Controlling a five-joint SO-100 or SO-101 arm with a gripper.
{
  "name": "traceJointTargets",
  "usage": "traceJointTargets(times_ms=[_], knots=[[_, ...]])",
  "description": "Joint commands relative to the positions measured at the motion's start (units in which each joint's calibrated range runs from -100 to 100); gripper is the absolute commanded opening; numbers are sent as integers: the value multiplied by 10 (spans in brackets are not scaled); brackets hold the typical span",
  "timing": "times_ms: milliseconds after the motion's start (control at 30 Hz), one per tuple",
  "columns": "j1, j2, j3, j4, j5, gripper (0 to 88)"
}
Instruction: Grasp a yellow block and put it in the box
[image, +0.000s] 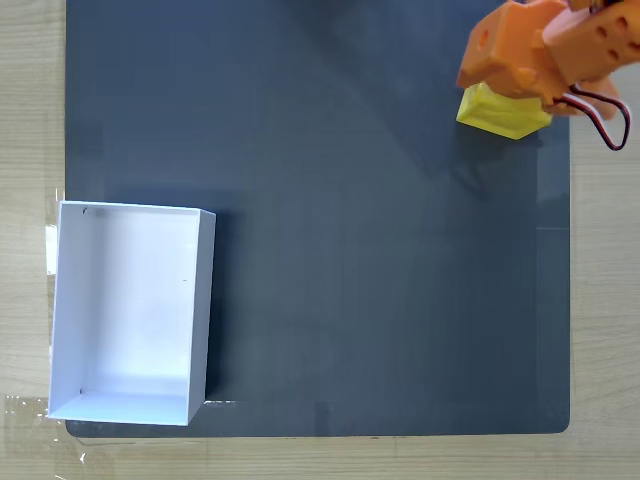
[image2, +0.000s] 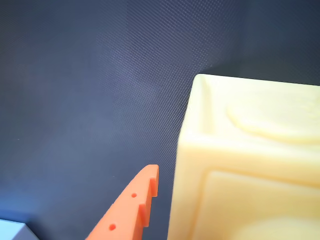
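We log the grasp step as under way, transport not begun. In the fixed view the orange gripper (image: 505, 100) sits over the block (image: 502, 112) at the upper right of the dark mat (image: 380, 290), and the arm body covers the block's top edge. The wrist view puts the block (image2: 250, 165) very close to the lens, pale yellow, its round stud on the upper face and a framed side toward us; one orange finger (image2: 135, 210) rises from the bottom edge just left of the block, with a narrow strip of mat between them. The other finger is out of frame, but the gripper is open and has not closed on the block; the block still rests on the mat. The box (image: 130, 310) stands at the lower left of the fixed view, well apart from the block, open side up, white inside with nothing in it; a pale corner low left in the wrist view may be the box. Our judgement: the next move calls for a confirmed squeeze, a lift clear of the mat, then a long diagonal carry high enough to pass the box wall. Nothing lies on the mat between them. A red wire (image: 610, 125) loops off the arm at right, clear of the route. The light wooden bench (image: 30, 120) frames the mat.
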Motion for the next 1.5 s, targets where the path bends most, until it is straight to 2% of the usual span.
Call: traceJointTargets(times_ms=[0,267,600,1133,1333,1467], knots=[[1,5,-22,-14,1,582],[-1,5,-24,-15,-13,375],[0,1,-25,-16,-13,233],[20,-133,-25,-47,-13,222],[101,-221,-38,-59,-13,222],[191,-248,-44,-127,-15,222]])
